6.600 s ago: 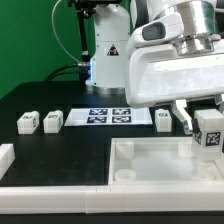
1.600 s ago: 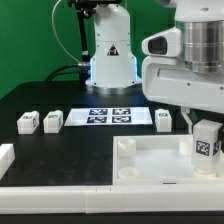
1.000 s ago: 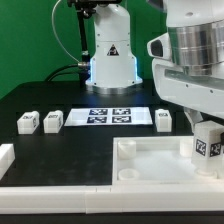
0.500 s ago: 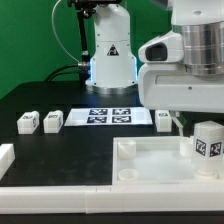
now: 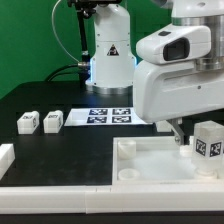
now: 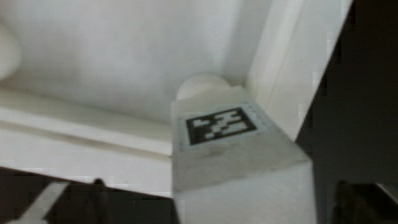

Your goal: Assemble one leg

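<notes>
— Two jaws, spread by the look of it, with nothing gripped between them: the gripper (image 5: 181, 130) hangs over the tray (image 5: 150, 172).
— And the leg (image 5: 208, 140)?
— Between the gripper's open jaws, at the exterior view's right. It stands upright in the tray's corner, free of their grip.
— So it's placed?
— I'd say so. Next, I reckon, a straight lift clear without nudging it, unless it wants a turn to lock.
— All plastic?
— Matte white, yes. Blocky leg, softened edges, black-and-white tag facing us. The tray has a raised rim and a round socket (image 5: 127, 150). Well off to the exterior view's left, two more legs (image 5: 27, 122) sit on the black table (image 5: 60, 150).
</notes>
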`<control>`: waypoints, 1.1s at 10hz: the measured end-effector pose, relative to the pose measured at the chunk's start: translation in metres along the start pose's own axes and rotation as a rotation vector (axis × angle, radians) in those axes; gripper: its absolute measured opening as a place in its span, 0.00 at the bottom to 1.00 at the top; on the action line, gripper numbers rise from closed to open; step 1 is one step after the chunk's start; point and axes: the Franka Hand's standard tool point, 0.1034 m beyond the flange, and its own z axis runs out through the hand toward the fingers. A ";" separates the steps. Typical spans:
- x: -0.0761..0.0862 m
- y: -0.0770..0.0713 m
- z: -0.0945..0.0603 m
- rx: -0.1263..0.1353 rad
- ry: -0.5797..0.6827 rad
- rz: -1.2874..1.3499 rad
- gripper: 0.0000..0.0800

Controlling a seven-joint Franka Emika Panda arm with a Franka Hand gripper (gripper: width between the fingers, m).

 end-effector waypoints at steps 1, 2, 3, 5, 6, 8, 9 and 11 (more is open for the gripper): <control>-0.001 -0.002 0.001 0.002 -0.003 0.078 0.67; -0.001 -0.002 0.001 0.001 -0.003 0.064 0.50; -0.001 -0.001 0.001 0.002 -0.002 0.124 0.50; -0.001 0.000 0.002 0.001 -0.002 0.357 0.36; -0.001 0.001 0.002 0.008 -0.004 0.507 0.36; -0.002 0.004 0.003 0.032 -0.011 0.792 0.36; -0.002 0.007 0.003 0.051 -0.020 0.988 0.36; -0.002 0.009 0.003 0.071 -0.039 1.304 0.36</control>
